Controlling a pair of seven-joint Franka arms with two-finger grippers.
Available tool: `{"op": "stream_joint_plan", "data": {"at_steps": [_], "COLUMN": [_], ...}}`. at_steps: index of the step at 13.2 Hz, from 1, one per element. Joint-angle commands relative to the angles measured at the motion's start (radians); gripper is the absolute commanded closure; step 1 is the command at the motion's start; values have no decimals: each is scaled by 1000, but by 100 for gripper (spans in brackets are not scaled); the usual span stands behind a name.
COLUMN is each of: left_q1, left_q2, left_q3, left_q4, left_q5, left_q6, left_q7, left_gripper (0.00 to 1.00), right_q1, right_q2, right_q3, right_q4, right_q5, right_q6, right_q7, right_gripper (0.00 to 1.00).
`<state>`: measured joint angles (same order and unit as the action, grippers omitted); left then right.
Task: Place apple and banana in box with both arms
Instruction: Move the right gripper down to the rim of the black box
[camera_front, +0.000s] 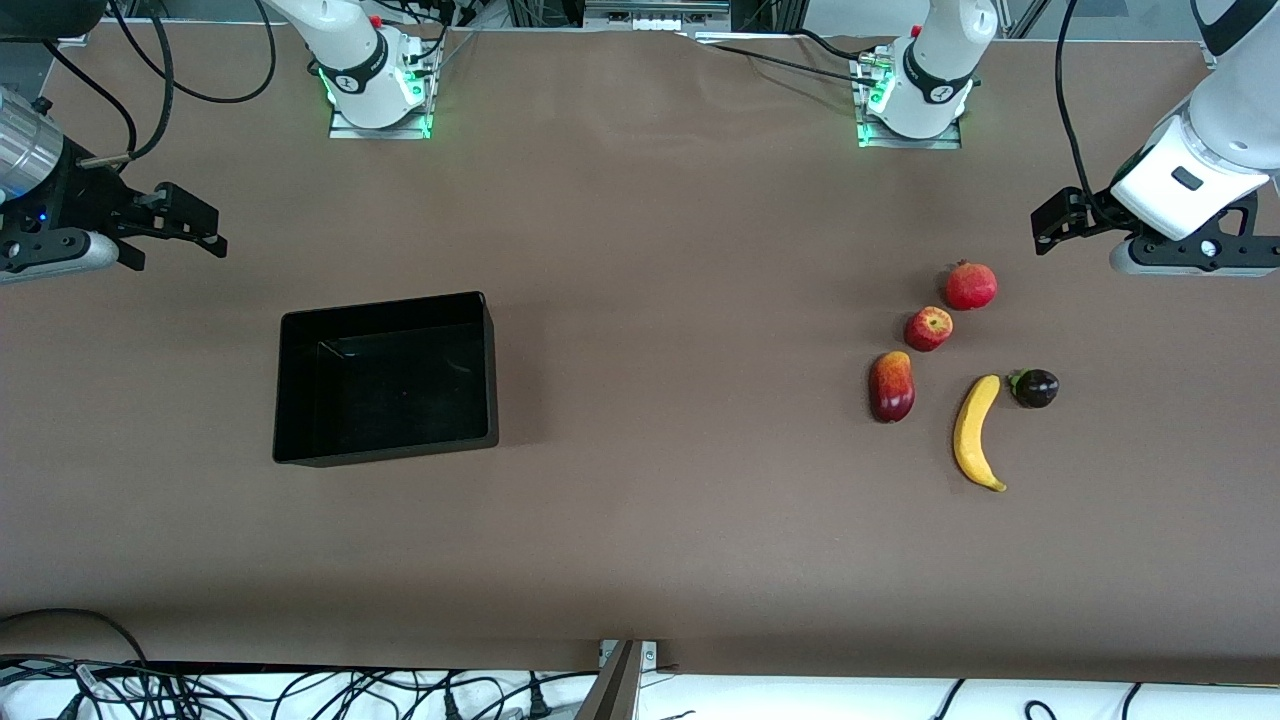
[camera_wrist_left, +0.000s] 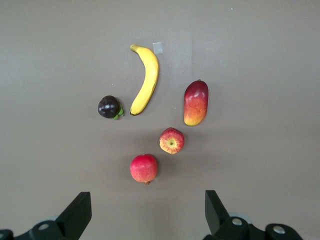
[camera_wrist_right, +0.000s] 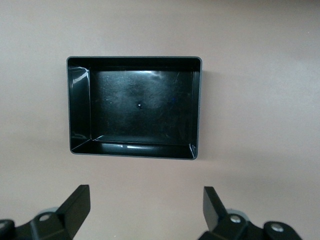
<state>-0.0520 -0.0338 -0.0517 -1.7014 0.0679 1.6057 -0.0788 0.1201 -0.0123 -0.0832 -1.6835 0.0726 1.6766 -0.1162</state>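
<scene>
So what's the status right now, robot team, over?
Left end effector open, up over the table by the fruit; right end effector open, near the box. Apple, banana untouched, box empty. Pomegranate beside the apple.

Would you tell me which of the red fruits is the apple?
The apple is the small round one with yellow blotches, between the evenly red pomegranate and the elongated mango-like fruit.

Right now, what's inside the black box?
Nothing: the box shows only its bare glossy floor, with no part of it covered. The apple and banana lie on the table toward the left arm's end.
</scene>
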Motion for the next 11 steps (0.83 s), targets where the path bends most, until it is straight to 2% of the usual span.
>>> {"op": "stream_joint_plan", "data": {"at_steps": [1, 5, 7, 8, 11], "left_q1": [9, 12, 18, 23, 23], "left_q2": [6, 5, 2, 2, 3], "left_q3": [4, 4, 7, 9, 12], "left_q4": [28, 28, 25, 25, 25], "left_q5": [-30, -30, -30, -30, -31], "left_q6": [-33, -43, -62, -70, -81], "left_q7": [23, 24, 25, 24, 25], "left_gripper": [0, 0, 0, 0, 0], "right_q1": [22, 21, 16, 10, 1], "right_q2": [2, 25, 87, 133, 259], "right_q3": [20, 19, 16, 11, -15], "right_q4": [24, 31, 21, -2, -105], "right_q5": [-54, -56, -56, -50, -47], "right_q6": [-9, 0, 20, 52, 277], "right_q7": [6, 9, 12, 13, 1], "right_gripper": [0, 0, 0, 0, 0]}}
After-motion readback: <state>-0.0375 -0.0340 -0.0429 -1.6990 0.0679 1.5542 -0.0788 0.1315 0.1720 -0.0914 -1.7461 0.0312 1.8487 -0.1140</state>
